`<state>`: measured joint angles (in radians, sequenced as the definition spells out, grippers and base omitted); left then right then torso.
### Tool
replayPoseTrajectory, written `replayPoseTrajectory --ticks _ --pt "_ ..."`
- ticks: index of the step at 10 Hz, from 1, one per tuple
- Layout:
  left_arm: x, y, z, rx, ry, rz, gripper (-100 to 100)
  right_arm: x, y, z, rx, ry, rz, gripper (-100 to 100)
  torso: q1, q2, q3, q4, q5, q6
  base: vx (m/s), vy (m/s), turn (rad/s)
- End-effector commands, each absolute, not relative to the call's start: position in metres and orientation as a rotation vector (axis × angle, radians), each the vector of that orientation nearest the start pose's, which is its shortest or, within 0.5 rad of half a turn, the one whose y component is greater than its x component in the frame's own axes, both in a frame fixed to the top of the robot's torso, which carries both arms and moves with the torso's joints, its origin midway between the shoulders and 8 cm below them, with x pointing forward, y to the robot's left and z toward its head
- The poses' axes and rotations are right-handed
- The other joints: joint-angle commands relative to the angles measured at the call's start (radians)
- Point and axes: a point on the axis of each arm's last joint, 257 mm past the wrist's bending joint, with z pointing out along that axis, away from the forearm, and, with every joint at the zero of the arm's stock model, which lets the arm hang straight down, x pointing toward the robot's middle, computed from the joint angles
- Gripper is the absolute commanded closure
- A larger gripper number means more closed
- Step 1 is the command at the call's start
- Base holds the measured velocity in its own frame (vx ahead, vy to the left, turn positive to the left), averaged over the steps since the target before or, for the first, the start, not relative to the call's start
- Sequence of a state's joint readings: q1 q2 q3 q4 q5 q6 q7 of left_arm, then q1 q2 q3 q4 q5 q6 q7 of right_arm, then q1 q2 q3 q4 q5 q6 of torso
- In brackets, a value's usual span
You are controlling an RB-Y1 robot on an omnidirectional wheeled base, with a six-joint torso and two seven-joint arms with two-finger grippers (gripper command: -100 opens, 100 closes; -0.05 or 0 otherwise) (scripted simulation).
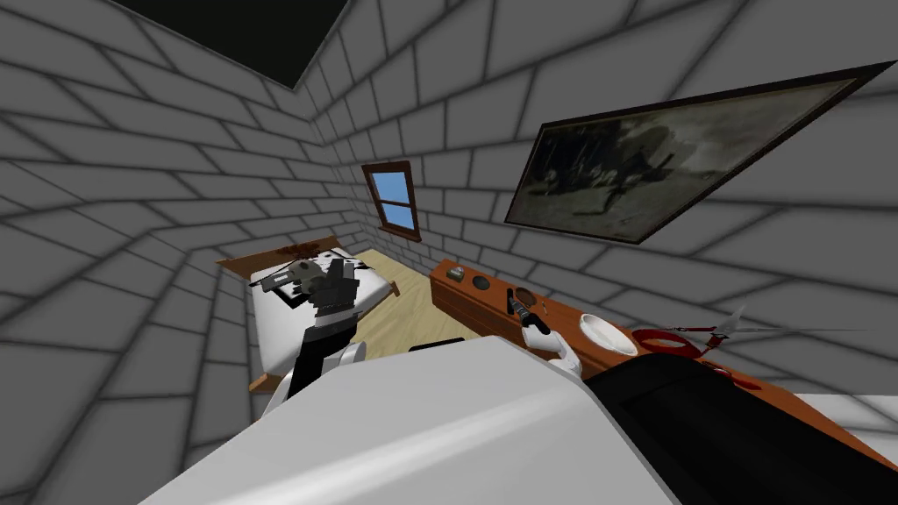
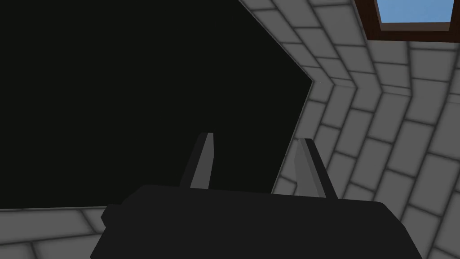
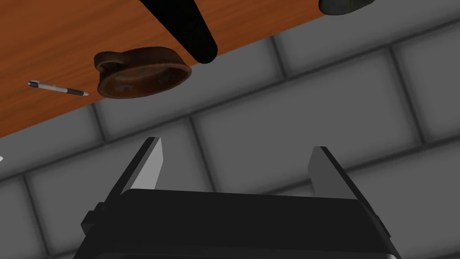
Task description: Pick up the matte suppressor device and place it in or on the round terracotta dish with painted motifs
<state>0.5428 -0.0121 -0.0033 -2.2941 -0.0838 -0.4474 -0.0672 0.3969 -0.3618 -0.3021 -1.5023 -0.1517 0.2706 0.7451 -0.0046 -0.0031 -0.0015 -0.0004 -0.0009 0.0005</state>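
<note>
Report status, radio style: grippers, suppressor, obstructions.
Left gripper open, right gripper open. Suppressor on desk beside dish, ungripped. Pen beside dish, not blocking.

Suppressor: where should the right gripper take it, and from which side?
Probably mid-body, across the barrel: the black suppressor lies flat on the wooden counter and narrows to a rounded tip beside the brown dish. Come from above with the open right gripper, jaws crosswise to its length.
</note>
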Motion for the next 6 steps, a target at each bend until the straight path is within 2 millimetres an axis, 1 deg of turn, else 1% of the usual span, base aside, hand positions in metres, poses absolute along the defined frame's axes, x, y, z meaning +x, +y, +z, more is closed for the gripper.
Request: replayPoseTrajectory --ticks 1,2,3,4,5,6 --pt "0.348 0.277 0.006 -0.648 0.721 -1.156 0 0.291 -0.569 -0.422 1.07 1.905 -0.114 -100 0.0 0.0 0.0 0.0 0.0 0.0 0.017 -0.023 0.26" --pt "0.348 0.277 0.006 -0.648 0.721 -1.156 0 0.267 -0.587 -0.439 1.113 1.955 -0.178 -100 -0.001 0.0 0.0 0.0 0.0 0.001 0.028 -0.024 0.405" --pt "0.348 0.277 0.006 -0.648 0.721 -1.156 0 0.263 -0.587 -0.442 1.123 1.965 -0.183 -100 -0.001 -0.001 0.0 0.0 0.0 0.0 0.028 -0.034 0.18" --pt "0.348 0.277 0.006 -0.648 0.721 -1.156 0 0.261 -0.588 -0.445 1.129 1.969 -0.187 -100 -0.001 -0.001 0.0 0.0 0.0 0.002 0.013 -0.016 -0.036" --pt "0.348 0.277 0.006 -0.649 0.721 -1.156 0 0.236 -0.602 -0.457 1.174 2.018 -0.244 -100 0.0 0.0 0.0 0.0 0.0 0.002 0.02 -0.021 0.332" --pt "0.348 0.277 0.006 -0.648 0.721 -1.156 0 0.228 -0.603 -0.465 1.192 2.031 -0.254 -100 -0.001 -0.001 0.0 0.0 0.0 0.0 0.024 -0.034 0.245"
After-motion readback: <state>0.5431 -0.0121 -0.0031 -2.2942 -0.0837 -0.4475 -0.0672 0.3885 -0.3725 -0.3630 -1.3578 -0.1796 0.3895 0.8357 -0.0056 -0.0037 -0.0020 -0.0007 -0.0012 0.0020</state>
